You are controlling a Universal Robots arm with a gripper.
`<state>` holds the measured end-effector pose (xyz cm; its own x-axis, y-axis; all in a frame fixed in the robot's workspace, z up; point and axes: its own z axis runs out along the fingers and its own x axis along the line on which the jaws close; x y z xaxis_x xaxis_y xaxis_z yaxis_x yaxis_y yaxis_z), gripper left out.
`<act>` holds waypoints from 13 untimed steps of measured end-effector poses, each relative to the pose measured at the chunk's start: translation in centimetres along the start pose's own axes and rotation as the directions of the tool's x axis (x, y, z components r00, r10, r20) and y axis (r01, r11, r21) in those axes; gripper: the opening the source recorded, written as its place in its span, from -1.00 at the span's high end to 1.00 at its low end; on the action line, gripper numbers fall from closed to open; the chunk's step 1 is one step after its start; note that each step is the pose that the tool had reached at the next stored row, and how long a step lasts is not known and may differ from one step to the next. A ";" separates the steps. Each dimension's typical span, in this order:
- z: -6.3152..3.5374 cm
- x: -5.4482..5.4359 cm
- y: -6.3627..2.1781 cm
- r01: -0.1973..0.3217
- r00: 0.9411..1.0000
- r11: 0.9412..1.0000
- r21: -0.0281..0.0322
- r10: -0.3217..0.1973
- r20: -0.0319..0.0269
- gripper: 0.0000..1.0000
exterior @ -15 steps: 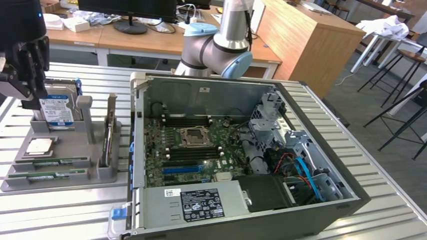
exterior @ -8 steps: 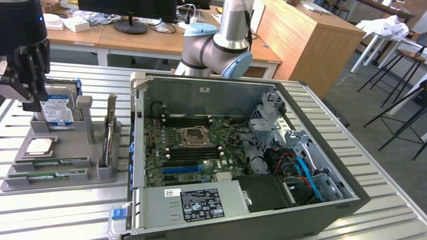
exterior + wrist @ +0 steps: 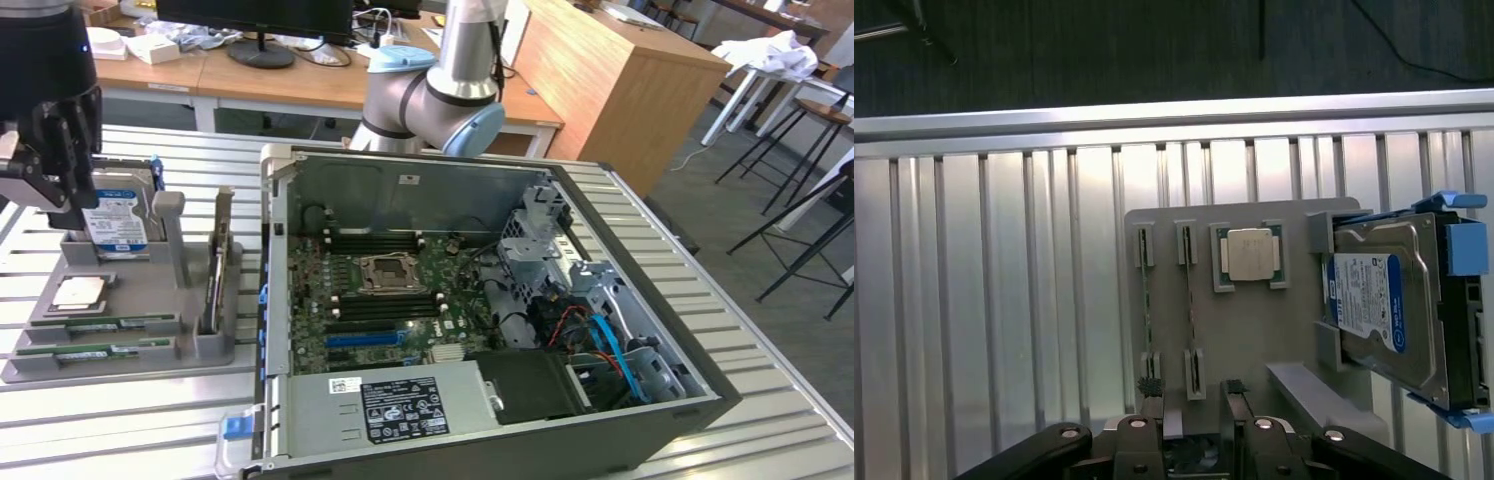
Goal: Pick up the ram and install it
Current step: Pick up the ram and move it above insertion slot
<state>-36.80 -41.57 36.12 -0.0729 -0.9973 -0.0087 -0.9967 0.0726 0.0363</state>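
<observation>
I was working over a ribbed aluminium table [image 3: 107, 420] in an office-like lab, with wooden desks and stools behind it. The black gripper [image 3: 1196, 428] had its two fingers [image 3: 1152, 425] spread apart with a plain gap between them and nothing held. In the exterior view it hung above the near end of the grey plastic parts holder [image 3: 1294, 345], in front of the upright silver hard drive with the blue label [image 3: 1379, 300].

The ram [image 3: 1146, 310], a long, narrow green circuit-board stick, stood on edge in a slot of that holder, with a second stick like it [image 3: 1189, 305] just beside it in the next slot. Both were apart from the fingers. The square silver processor chip [image 3: 1249, 255] lay in its own recess between the sticks and the drive.

On the exterior view's right of the holder sat the open dark computer case [image 3: 694, 390], its green motherboard [image 3: 380, 325] facing up.

I judged the ram to be light and stiff but thin and easily damaged. I would pinch it across its flat faces near mid-length, on the exposed upper edge, keeping clear of the contacts seated in the slot.
</observation>
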 end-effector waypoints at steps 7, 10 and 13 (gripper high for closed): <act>0.62 0.0 -0.02 0.000 1.000 1.000 0.000 0.000 0.000 0.29; 0.88 0.0 -0.03 0.000 1.000 1.000 0.000 0.000 0.000 0.29; 1.13 0.0 -0.04 0.000 1.000 1.000 0.000 0.000 0.000 0.29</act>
<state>-36.80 -41.57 34.99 -0.0729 -0.9973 -0.0087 -0.9967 0.0726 0.0363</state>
